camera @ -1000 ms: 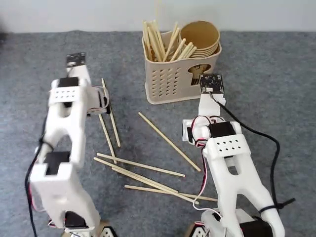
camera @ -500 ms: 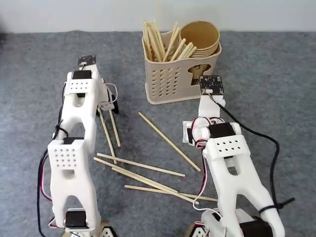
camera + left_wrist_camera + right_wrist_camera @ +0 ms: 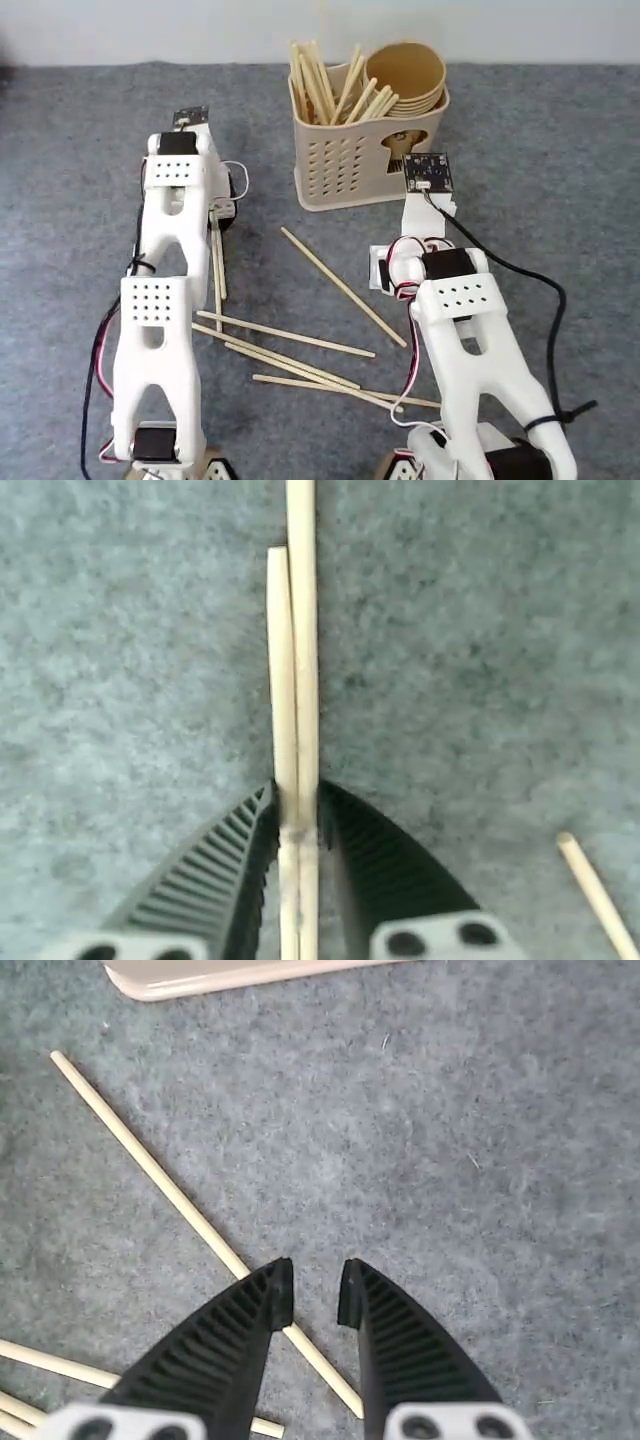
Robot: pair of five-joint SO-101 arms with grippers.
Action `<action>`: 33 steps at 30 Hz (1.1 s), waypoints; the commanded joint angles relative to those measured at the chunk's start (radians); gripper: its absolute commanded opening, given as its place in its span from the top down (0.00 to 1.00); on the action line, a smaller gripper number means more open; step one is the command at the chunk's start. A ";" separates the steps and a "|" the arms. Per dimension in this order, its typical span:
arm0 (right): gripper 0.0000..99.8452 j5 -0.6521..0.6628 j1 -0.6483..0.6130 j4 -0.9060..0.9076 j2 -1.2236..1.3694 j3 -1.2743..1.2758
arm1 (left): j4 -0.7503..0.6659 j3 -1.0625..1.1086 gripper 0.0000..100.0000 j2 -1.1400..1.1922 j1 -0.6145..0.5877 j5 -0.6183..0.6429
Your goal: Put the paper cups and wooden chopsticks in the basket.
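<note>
A beige slotted basket [image 3: 350, 165] stands at the back and holds stacked paper cups [image 3: 405, 72] and a bundle of wooden chopsticks [image 3: 320, 85]. My left gripper [image 3: 297, 808] is shut on two chopsticks [image 3: 293, 660] that lie side by side on the grey carpet; in the high view this pair [image 3: 216, 275] runs out from under the left arm [image 3: 178, 190]. My right gripper [image 3: 312, 1285] hovers narrowly open over a long diagonal chopstick [image 3: 150, 1165], with nothing between its fingers.
Several loose chopsticks [image 3: 290, 338] lie crossed on the carpet between the two arms, and one long stick [image 3: 340, 285] runs diagonally toward the right arm [image 3: 450, 300]. The basket's base [image 3: 230, 972] lies just ahead of the right gripper.
The left arm has come down and closed its gripper on the two chopsticks. The sticks now lie closer together under it. The right arm has not moved.
</note>
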 commanded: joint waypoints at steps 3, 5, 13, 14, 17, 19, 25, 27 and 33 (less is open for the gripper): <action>0.91 -0.012 0.010 -0.016 -0.038 -0.009 | 0.028 -0.030 0.99 -0.006 -0.006 0.003; 0.91 -0.012 0.008 -0.016 -0.038 -0.009 | 0.028 -0.028 0.99 -0.035 -0.006 0.003; 0.91 -0.012 0.007 -0.016 -0.038 -0.009 | 0.029 -0.022 0.99 -0.245 -0.005 0.003; 0.91 -0.012 0.007 -0.016 -0.038 -0.009 | 0.029 -0.022 0.99 -0.275 -0.005 0.003; 0.91 -0.012 0.007 -0.018 -0.036 -0.009 | 0.029 -0.022 0.99 -0.368 0.005 0.003; 0.91 -0.012 0.007 -0.018 -0.035 -0.009 | 0.029 -0.022 0.99 -0.425 0.011 0.003; 0.91 -0.012 0.007 -0.019 -0.030 -0.009 | 0.029 0.088 0.99 -0.493 0.014 -0.002; 0.91 -0.012 0.007 -0.019 -0.028 -0.009 | 0.028 0.166 0.99 -0.479 0.005 -0.005; 0.91 -0.012 0.007 -0.021 -0.028 -0.009 | 0.002 0.237 0.97 -0.382 -0.041 -0.043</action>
